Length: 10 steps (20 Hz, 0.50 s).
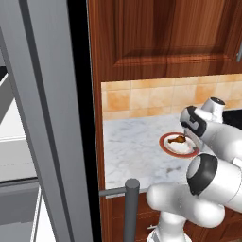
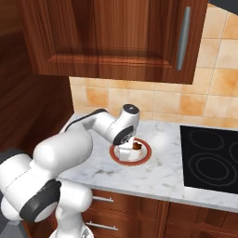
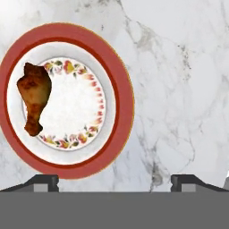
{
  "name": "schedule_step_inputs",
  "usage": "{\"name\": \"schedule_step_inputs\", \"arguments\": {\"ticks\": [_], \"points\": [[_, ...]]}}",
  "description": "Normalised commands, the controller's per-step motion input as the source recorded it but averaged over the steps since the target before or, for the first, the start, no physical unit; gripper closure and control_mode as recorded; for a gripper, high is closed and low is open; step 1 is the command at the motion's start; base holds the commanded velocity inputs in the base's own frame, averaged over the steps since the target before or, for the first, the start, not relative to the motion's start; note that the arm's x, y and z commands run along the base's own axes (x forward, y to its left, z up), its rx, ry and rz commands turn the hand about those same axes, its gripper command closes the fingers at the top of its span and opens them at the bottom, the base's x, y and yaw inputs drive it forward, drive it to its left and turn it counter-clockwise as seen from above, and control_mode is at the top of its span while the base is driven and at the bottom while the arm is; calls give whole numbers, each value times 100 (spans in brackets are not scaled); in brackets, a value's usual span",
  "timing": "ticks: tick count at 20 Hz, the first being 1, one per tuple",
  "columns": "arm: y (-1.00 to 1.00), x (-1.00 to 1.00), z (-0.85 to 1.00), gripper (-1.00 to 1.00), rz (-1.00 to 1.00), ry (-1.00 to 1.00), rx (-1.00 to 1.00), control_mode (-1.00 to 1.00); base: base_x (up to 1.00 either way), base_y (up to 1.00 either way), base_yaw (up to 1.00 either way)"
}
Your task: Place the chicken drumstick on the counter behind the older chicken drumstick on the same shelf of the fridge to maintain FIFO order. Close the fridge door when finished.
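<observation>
A browned chicken drumstick (image 3: 35, 96) lies on the left side of a white plate with a red rim (image 3: 127, 103) on the marble counter (image 3: 179, 89). My gripper (image 3: 114, 181) hangs open straight above the plate's right part, and the drumstick lies left of the gap between the fingertips. Both base views show the arm bent over the plate (image 2: 146, 155), the hand close above it and the drumstick (image 2: 136, 146) beside the hand. The drumstick (image 1: 178, 139) also peeks out past the arm. The grey fridge (image 1: 42, 118) door stands at the left. The shelf and the older drumstick are out of view.
A black cooktop (image 2: 209, 158) is set into the counter right of the plate. Reddish-brown wall cabinets (image 2: 116, 37) with a bar handle hang above, over orange-tan tiles. A dark grey bar (image 1: 131, 203) rises near the counter's front edge by the fridge door.
</observation>
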Motion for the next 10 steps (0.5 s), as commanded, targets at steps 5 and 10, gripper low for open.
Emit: {"name": "schedule_step_inputs", "arguments": {"ticks": [5,10], "points": [[-10,30,-14,-100,0,0,2,-100,0,0,0],[-5,36,-21,-100,-1,0,2,-100,0,0,0]]}}
